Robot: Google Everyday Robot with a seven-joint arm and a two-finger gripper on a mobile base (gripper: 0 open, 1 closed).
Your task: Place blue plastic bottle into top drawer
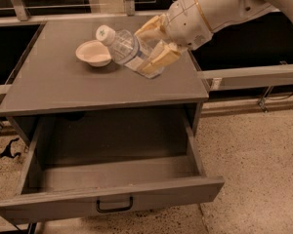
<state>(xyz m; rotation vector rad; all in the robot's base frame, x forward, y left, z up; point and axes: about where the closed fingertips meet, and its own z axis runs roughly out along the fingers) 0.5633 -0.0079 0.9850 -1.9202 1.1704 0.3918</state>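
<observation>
The gripper [154, 45] is hovering over the right rear of the grey cabinet top [88, 89], its tan fingers [161, 58] clamping the blue plastic bottle [127, 48], which is tilting with its cap up-left beside the beige bowl [94, 52], while the top drawer [112, 194] is standing open below.

The light was warm and a bit dim and came from above, so the cabinet top [63, 82] looked pale while the back of the drawer [107, 199] lay in dark shadow. The gripper [142, 51], up over the back right of the top, was lit bright and held the bottle [124, 45], which had small shiny spots. Everything looked a little soft.
</observation>
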